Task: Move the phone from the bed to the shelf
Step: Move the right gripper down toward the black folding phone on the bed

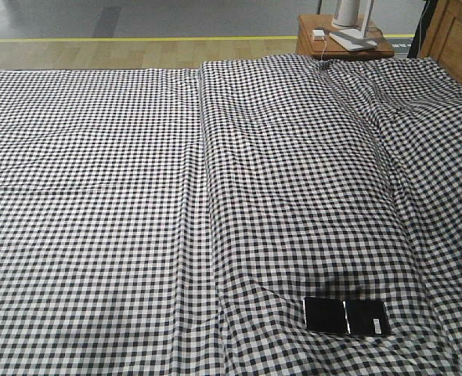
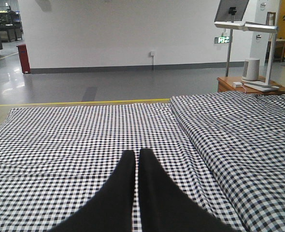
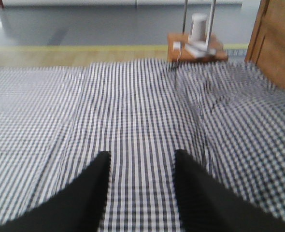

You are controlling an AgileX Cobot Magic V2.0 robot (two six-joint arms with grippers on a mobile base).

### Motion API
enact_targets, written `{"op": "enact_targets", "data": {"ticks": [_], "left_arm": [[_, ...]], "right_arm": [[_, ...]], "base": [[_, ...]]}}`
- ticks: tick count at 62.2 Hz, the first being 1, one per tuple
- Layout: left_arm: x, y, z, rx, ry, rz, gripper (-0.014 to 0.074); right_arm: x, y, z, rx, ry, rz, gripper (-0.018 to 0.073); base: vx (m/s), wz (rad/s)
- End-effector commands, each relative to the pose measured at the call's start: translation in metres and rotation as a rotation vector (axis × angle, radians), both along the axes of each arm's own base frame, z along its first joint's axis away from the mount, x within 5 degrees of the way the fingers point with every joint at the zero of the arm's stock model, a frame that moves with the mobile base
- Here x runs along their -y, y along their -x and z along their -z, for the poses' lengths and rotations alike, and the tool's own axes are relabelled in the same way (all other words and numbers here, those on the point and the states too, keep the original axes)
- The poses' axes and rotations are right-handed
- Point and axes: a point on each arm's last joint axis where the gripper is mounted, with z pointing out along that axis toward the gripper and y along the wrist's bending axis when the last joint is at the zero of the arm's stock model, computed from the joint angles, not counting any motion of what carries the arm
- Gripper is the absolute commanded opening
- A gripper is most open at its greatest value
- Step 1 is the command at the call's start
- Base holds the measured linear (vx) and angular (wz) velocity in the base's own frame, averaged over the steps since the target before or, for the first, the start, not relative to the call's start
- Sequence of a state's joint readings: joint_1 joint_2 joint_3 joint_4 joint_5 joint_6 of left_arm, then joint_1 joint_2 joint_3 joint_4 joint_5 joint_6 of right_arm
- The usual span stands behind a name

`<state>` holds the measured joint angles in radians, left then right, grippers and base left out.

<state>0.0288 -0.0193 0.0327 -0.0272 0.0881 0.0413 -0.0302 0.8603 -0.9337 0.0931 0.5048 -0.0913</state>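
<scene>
The phone (image 1: 345,316), a thin glossy black slab with a crease across its middle and a small white sticker at its right end, lies flat on the bed (image 1: 137,196) near the front right in the front view. The bed wears wrinkled black-and-white check cloth. My left gripper (image 2: 136,153) is shut, its two black fingers nearly touching over bare cloth. My right gripper (image 3: 141,155) is open, a wide gap of cloth between its fingers, nothing held. Neither wrist view shows the phone. The shelf is out of view.
A small reddish-brown side table (image 1: 325,43) stands past the bed's far right corner, carrying a white lamp base (image 1: 353,37) and a small white device. A wooden headboard (image 1: 454,39) rises at the right. Grey floor with a yellow line (image 1: 137,37) lies beyond.
</scene>
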Motion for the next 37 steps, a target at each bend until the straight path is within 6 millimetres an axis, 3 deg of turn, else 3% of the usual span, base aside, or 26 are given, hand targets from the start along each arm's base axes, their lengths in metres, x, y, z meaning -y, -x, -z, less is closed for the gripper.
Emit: {"op": "enact_targets", "data": {"ticks": [1,10,28,37], "left_arm": [[0.0,0.002,-0.015,0.103,0.016,0.002,0.0001],[0.0,0.002,-0.015,0.103,0.016,0.002,0.0001],[0.0,0.002,-0.015,0.103,0.016,0.002,0.0001],[0.0,0.002,-0.015,0.103,0.016,0.002,0.0001]], "right_arm": [[0.001,-0.007,-0.008,0.032,0.002,0.008,0.0513],[0.001,-0.016,0.0,-0.024,-0.001,0.006,0.0726],[0.002,-0.016,-0.001,-0.082,-0.079,0.034,0.0713],[0.016,-0.027,-0.006,-0.206,-0.093,0.099,0.0707]], "base": [[0.0,0.0],[0.0,0.0],[0.0,0.0],[0.0,0.0]]}}
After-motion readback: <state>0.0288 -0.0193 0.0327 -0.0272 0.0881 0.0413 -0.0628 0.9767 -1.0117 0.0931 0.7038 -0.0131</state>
